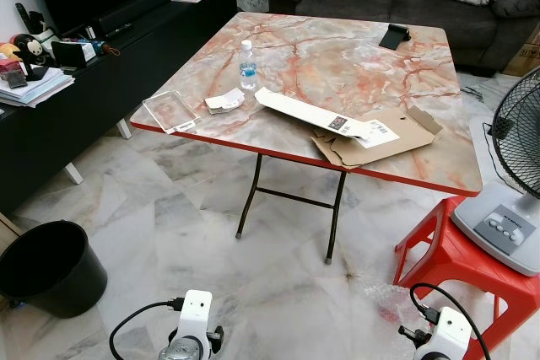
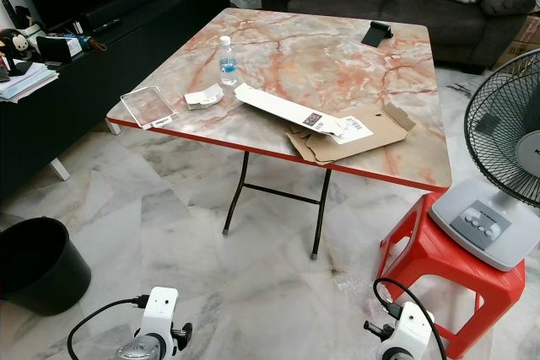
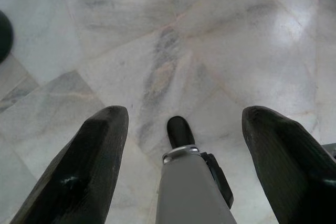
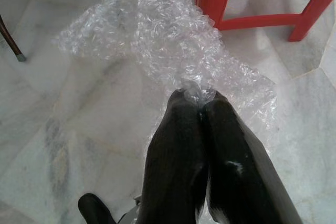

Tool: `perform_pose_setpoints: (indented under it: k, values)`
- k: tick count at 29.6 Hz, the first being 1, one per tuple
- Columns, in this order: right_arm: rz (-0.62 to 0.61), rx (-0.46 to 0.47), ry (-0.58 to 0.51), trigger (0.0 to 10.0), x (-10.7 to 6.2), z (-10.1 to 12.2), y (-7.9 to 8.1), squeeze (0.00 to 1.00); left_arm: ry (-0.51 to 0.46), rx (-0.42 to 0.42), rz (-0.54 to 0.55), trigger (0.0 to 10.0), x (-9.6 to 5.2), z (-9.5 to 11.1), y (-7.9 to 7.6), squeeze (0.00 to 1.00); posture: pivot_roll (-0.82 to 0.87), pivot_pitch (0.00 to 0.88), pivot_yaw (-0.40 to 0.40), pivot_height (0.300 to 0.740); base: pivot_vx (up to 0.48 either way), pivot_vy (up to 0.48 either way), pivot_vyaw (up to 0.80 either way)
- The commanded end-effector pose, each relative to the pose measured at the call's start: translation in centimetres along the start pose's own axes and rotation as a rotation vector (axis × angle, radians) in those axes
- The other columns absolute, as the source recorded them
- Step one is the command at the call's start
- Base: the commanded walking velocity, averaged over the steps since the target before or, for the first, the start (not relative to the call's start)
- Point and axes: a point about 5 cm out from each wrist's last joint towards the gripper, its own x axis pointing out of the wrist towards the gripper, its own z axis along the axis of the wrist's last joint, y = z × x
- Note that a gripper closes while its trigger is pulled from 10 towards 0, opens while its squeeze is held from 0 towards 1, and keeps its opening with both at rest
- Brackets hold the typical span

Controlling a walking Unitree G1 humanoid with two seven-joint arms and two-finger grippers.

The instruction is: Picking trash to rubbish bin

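Right gripper (image 4: 200,100) pinching bubble wrap (image 4: 157,35) at one edge; light, soft, floppy. Left gripper (image 3: 181,129) spread wide over floor.

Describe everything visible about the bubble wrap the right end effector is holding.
The bubble wrap is a clear, crinkled plastic sheet of small air pockets, bunched and irregular in shape. The right end effector has its black fingers shut on one gathered edge. The rest spreads out over the pale marble floor beside the red plastic stool, near a dark table leg.
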Motion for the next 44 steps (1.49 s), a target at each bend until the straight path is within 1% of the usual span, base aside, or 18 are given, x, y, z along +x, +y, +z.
perform_pose_setpoints:
  k: [1, 15, 44]
  values:
    - [-0.002, 0.014, -0.01, 10.0, 0.11, 0.45, 0.1, 0.0, 0.002, 0.002, 0.005, 10.0, 0.02, 0.05, 0.1, 0.0, -0.15, 0.0, -0.006, 0.74, 0.0, 0.0, 0.0]
    - [0.0, 0.009, -0.008, 10.0, 0.1, 0.39, 0.08, 0.0, 0.004, 0.005, 0.001, 10.0, -0.01, -0.08, 0.03, 0.0, -0.15, 0.0, -0.003, 0.74, 0.0, 0.0, 0.0]
    - [-0.004, -0.007, -0.007, 10.0, 0.04, 0.3, -0.16, 0.0, 0.006, 0.003, 0.0, 10.0, -0.05, -0.26, -0.09, 0.0, -0.15, 0.0, -0.012, 0.74, 0.0, 0.0, 0.79]
